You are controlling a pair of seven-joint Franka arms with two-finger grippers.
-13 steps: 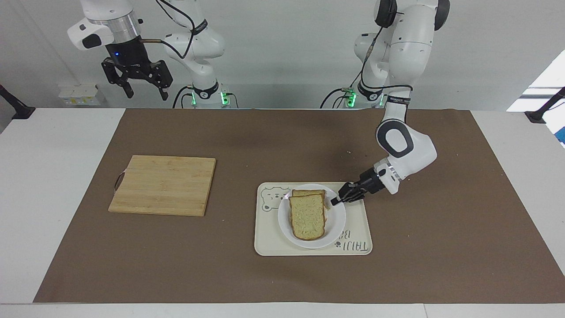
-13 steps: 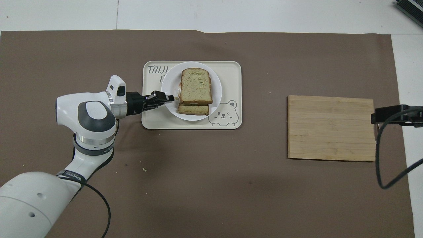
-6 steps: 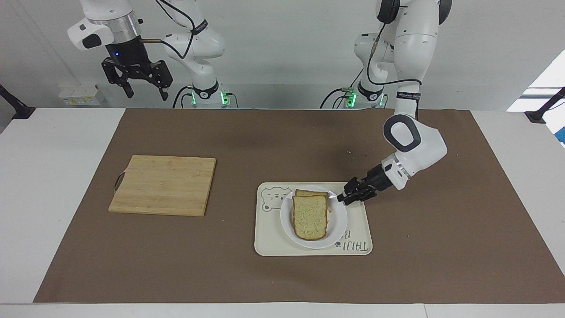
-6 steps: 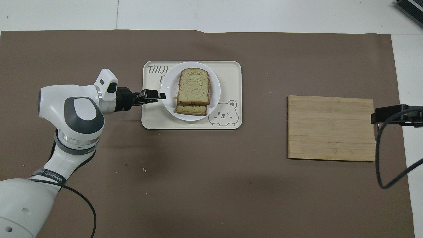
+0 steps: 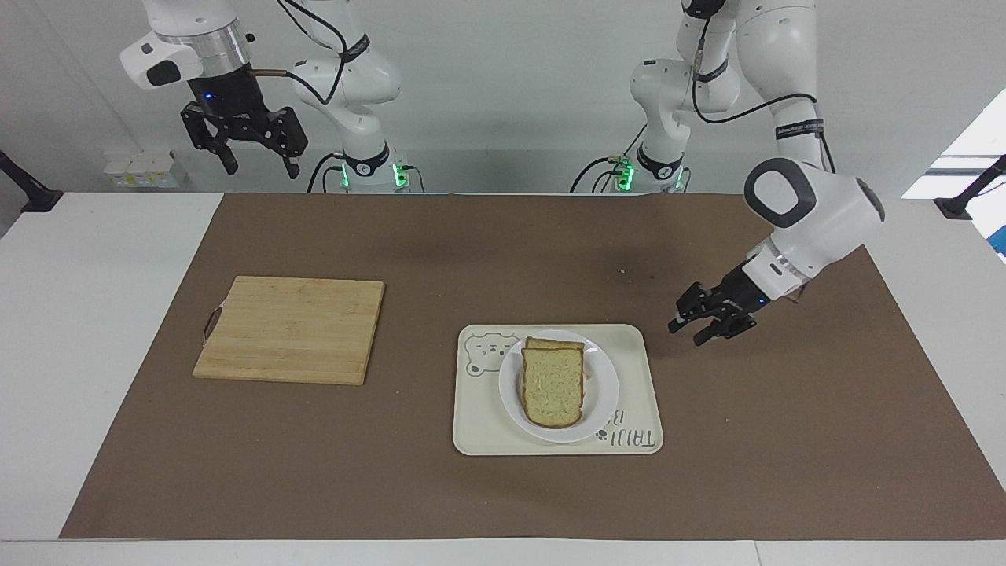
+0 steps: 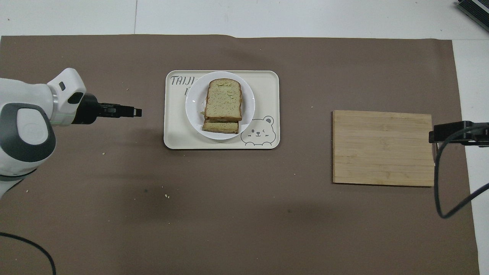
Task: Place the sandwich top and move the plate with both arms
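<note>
The sandwich top [image 5: 552,385] [image 6: 223,100] lies flat on a lower slice [image 5: 554,343] whose edge shows on the side nearer to the robots. Both rest on the white plate [image 5: 603,393] [image 6: 249,103], which sits on the cream tray [image 5: 638,393] [image 6: 267,88]. My left gripper [image 5: 686,333] [image 6: 135,112] hangs low over the brown mat beside the tray, toward the left arm's end. It is open, holds nothing and is clear of the plate. My right gripper [image 5: 262,167] [image 6: 433,136] waits high over the right arm's end, open and empty.
A bamboo cutting board [image 5: 291,328] [image 6: 383,148] lies on the brown mat [image 5: 503,259] toward the right arm's end. A few crumbs [image 6: 167,196] dot the mat.
My left gripper has let go of the plate's rim, opened and drawn back off the tray toward the left arm's end. The plate shifted slightly. The right arm stayed still.
</note>
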